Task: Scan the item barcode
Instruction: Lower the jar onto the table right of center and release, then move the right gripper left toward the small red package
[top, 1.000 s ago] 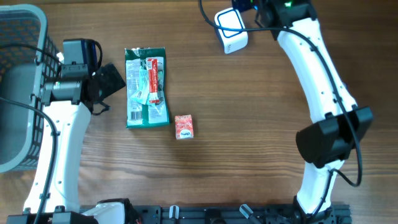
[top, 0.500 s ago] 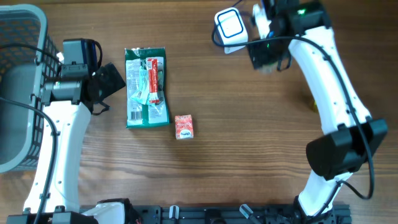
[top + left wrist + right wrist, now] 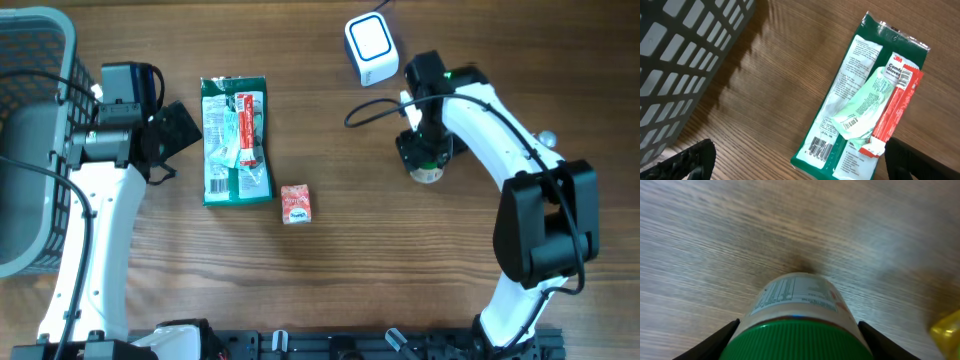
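Observation:
A jar (image 3: 797,325) with a green ribbed cap and a pale printed label sits between the fingers of my right gripper (image 3: 799,347), which is shut on its sides. From overhead the right gripper (image 3: 424,152) points straight down at the table with the jar (image 3: 428,175) under it, below and right of the white barcode scanner (image 3: 369,47). The jar's base is down by the wood; contact cannot be told. My left gripper (image 3: 178,130) stands open and empty just left of a green glove packet (image 3: 236,140), whose barcode (image 3: 820,146) faces up.
A small red box (image 3: 296,203) lies on the table below the packet. A grey mesh basket (image 3: 28,140) fills the far left. A yellow object (image 3: 947,325) shows at the right edge of the right wrist view.
My right arm has swung away from the scanner at the back, towards the front and right, and come down over the table with the jar. The left arm has not moved.

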Controlling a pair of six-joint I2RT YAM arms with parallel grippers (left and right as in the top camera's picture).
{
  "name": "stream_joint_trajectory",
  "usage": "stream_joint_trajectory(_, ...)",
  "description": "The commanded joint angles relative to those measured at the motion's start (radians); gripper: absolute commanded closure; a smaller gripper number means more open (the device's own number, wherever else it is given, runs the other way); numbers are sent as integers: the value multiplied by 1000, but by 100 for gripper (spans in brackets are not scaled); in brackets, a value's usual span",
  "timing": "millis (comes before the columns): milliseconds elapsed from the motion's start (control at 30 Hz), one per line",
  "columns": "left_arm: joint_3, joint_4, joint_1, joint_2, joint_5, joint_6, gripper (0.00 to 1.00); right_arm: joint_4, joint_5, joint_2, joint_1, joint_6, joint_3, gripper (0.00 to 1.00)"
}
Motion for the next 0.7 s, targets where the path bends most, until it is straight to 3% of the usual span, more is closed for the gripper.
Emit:
stream_joint_trajectory(0, 0, 2, -5, 2, 2, 12, 0, 35, -3, -7, -10, 18, -57, 13)
stream_joint_trajectory(33, 0, 2, -5, 2, 2, 11, 0, 44, -3, -6, -10, 18, -62, 0)
stream_joint_trajectory(300, 0, 2, -5, 2, 2, 11, 0, 6, -39, -19, -10, 79, 94, 0)
stream_joint_trajectory(433, 0, 2, -5, 2, 2, 11, 0, 13, -256, -21, -9, 140, 193, 0)
stream_joint_trajectory(600, 0, 2, -5, 2, 2, 11, 0, 50, -538, -16, -5, 182, 166, 0)
stream_joint_trajectory(633, 0, 2, -5, 2, 2, 11, 0, 51, -538, -16, 1, 183, 154, 7)
stream_joint_trajectory(667, 0, 2, -5, 2, 2, 11, 0, 54, -528, -16, 10, 185, 138, 27)
